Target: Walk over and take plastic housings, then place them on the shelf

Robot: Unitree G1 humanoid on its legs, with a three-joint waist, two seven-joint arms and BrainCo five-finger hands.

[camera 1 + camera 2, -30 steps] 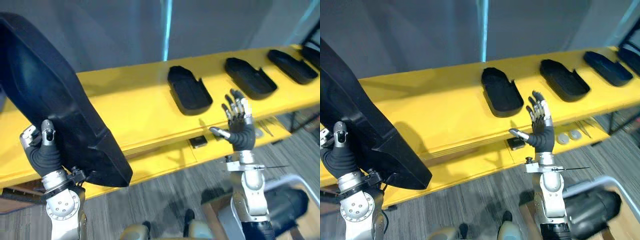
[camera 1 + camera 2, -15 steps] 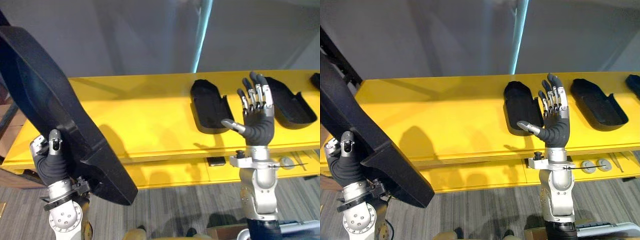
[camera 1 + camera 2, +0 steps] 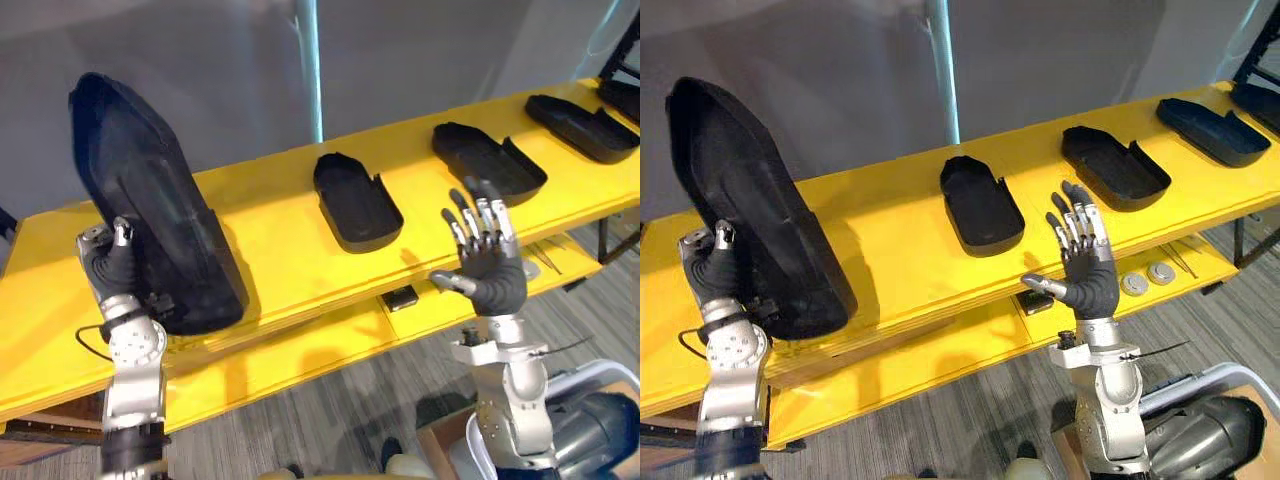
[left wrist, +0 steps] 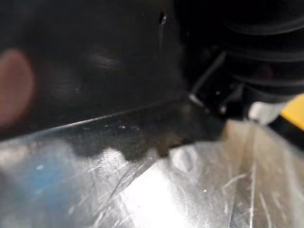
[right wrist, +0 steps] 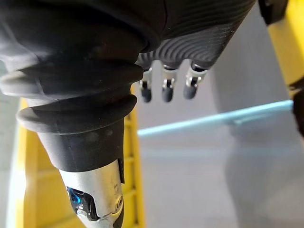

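Yellow shelf runs across the head views, top board plus a lower ledge under its front edge. Grey wall behind it with a light-blue vertical strip, grey carpet floor below.

Held housing: big black plastic shell, held up on end and leaning back over the left part of the top board. Its lower end is still in the air above the board near the front edge.

Row of black housings lies flat on the top board, open side up, well apart from each other: first housing about mid-shelf, second housing to its right, third housing further right, and a fourth housing cut off by the right edge.

Left hand is at the near edge of the held housing, thumb upright against it. The grip is closed, though the rest is hidden behind the shell; the left wrist view gives just the dark surface up close.

Right hand is raised in front of the shelf, palm forward, fingers straight and spread, holding nothing, below the second housing.

On the lower ledge: a small black block and two round silver discs.
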